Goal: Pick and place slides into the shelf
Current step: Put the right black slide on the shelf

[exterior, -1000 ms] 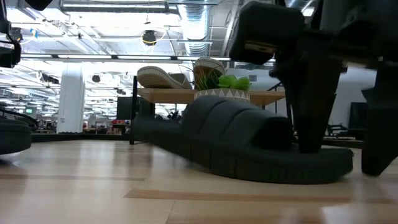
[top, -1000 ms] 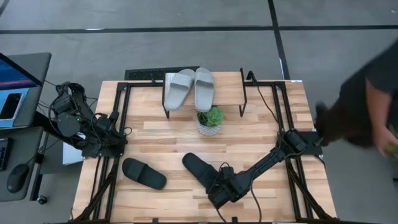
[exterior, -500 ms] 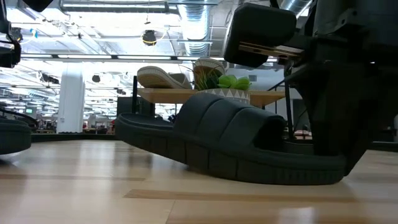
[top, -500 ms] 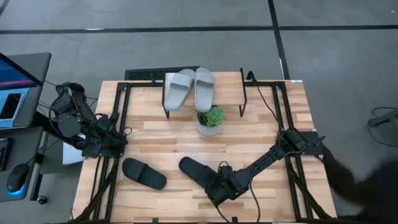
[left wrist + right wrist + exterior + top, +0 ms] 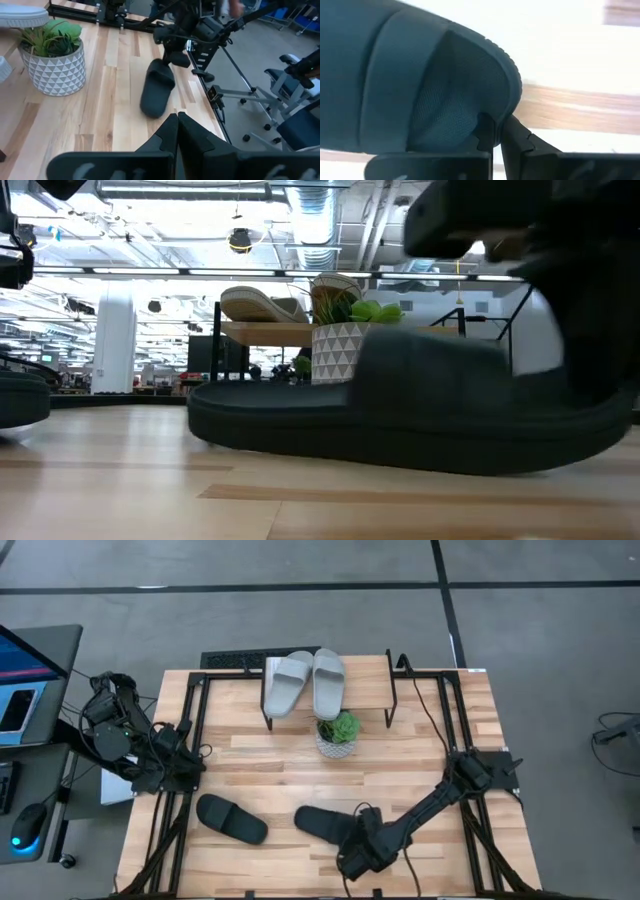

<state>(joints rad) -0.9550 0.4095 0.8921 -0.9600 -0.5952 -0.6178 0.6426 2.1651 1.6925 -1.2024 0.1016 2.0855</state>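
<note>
Right pincer (image 5: 352, 858) sits low centre of the high view, near the desk's (image 5: 420, 755) front edge, clamped on one end of a black slide (image 5: 325, 823). In the right wrist view the fingers (image 5: 490, 134) are pressed together on the slide's rounded end rim. In the low view that slide (image 5: 400, 415) fills the middle and right of frame, sole close to the wood; I can't tell if it's touching or just off it.

Second black slide (image 5: 231, 818) lies flat at lower left of the high view, well apart from the first, nothing touching it.

Two grey slides (image 5: 303, 682) sit side by side on the shelf (image 5: 385, 690) at top centre, by the desk's back edge. In the low view they show on the plank (image 5: 270, 332) behind the black slide.

Potted plant (image 5: 338, 735) stands just in front of the shelf, centre of frame, between shelf and the gripped slide.

Left pincer (image 5: 180, 768) is parked at the desk's left edge, mid-left of the high view, fingers (image 5: 172, 131) together, holding nothing. Its wrist view looks across at the plant (image 5: 52, 55), the gripped slide (image 5: 157, 92) and the right arm (image 5: 200, 32).
</note>
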